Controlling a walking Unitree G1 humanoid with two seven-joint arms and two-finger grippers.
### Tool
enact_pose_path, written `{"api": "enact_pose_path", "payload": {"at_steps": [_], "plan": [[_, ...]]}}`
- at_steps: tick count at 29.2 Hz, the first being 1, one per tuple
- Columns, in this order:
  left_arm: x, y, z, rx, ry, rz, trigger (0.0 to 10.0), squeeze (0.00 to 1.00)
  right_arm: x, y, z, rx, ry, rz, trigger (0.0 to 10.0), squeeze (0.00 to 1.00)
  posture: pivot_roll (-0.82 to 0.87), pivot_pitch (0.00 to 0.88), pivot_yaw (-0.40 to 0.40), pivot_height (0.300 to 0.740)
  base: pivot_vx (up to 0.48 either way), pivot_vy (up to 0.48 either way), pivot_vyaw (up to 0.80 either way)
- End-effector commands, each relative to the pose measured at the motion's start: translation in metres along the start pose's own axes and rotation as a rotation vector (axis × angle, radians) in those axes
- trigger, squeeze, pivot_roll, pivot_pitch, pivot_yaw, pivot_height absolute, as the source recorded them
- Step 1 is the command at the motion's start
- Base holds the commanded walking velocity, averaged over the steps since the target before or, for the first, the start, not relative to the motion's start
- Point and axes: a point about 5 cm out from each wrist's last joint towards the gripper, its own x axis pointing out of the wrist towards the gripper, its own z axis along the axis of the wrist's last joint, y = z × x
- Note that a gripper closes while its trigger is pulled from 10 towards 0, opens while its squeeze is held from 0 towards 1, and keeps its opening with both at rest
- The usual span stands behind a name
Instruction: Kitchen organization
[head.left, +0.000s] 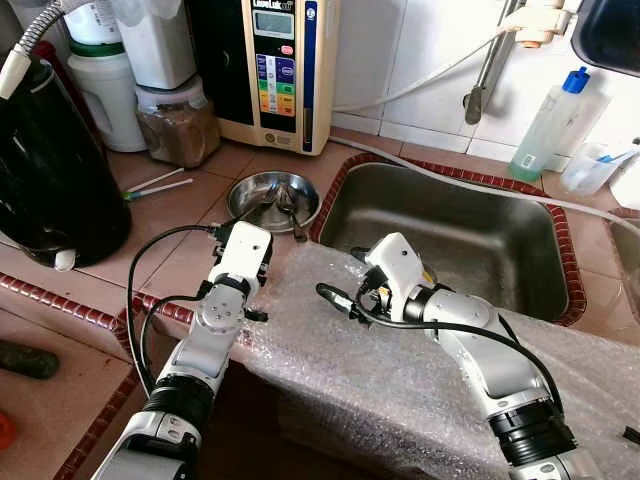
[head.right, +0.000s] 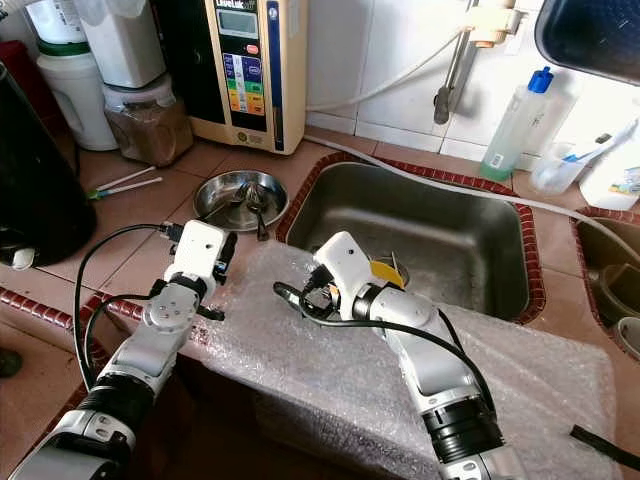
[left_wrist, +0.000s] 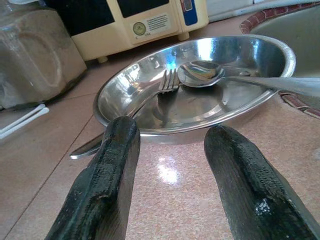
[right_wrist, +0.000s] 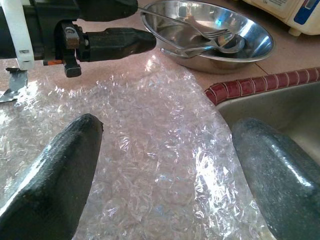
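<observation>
A shallow steel bowl (head.left: 272, 198) sits on the tiled counter just left of the sink (head.left: 450, 235). A fork (left_wrist: 167, 82) and a spoon (left_wrist: 200, 72) lie in it, their handles sticking out over the rim. My left gripper (left_wrist: 170, 170) is open and low over the counter, with its fingertips a short way from the bowl's near rim and nothing between them. My right gripper (right_wrist: 167, 160) is also open and empty. It hovers over a sheet of bubble wrap (head.left: 400, 370) at the sink's near left corner, pointing toward the bowl.
A cream water machine (head.left: 275, 60) and a jar of brown powder (head.left: 178, 122) stand behind the bowl. A large black vessel (head.left: 50, 170) fills the far left, with two white sticks (head.left: 158, 185) beside it. A clear bottle (head.left: 545, 125) stands behind the sink.
</observation>
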Motion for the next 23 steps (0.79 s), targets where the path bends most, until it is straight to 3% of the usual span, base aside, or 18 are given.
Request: {"api": "enact_pose_path", "payload": {"at_steps": [1,6,11,15,23], "plan": [[0.003,0.006,0.003,0.005,-0.006,0.021,10.0,0.0,0.0,-0.002,0.001,-0.016,0.007,0.006,10.0,0.0,0.04,0.0,-0.021,0.74,0.0,0.0,0.0],[0.005,0.006,0.007,-0.004,-0.016,0.024,10.0,0.0,0.0,-0.002,-0.001,-0.016,0.01,0.007,10.0,0.0,0.04,0.0,-0.022,0.74,0.0,0.0,0.0],[0.012,-0.013,0.035,-0.058,-0.116,-0.026,10.0,0.0,0.0,-0.003,0.0,-0.02,0.01,0.011,10.0,0.0,0.04,0.0,-0.023,0.74,0.0,0.0,0.0],[0.013,-0.024,0.044,-0.049,-0.148,-0.055,10.0,0.0,0.001,-0.002,0.0,-0.021,0.01,0.013,10.0,0.0,0.03,0.0,-0.02,0.74,0.0,0.0,0.0],[0.01,-0.029,0.036,-0.052,-0.111,-0.062,10.0,0.0,-0.003,-0.004,-0.002,-0.022,0.02,0.008,10.0,0.0,0.03,0.0,-0.02,0.74,0.0,0.0,0.0]]}}
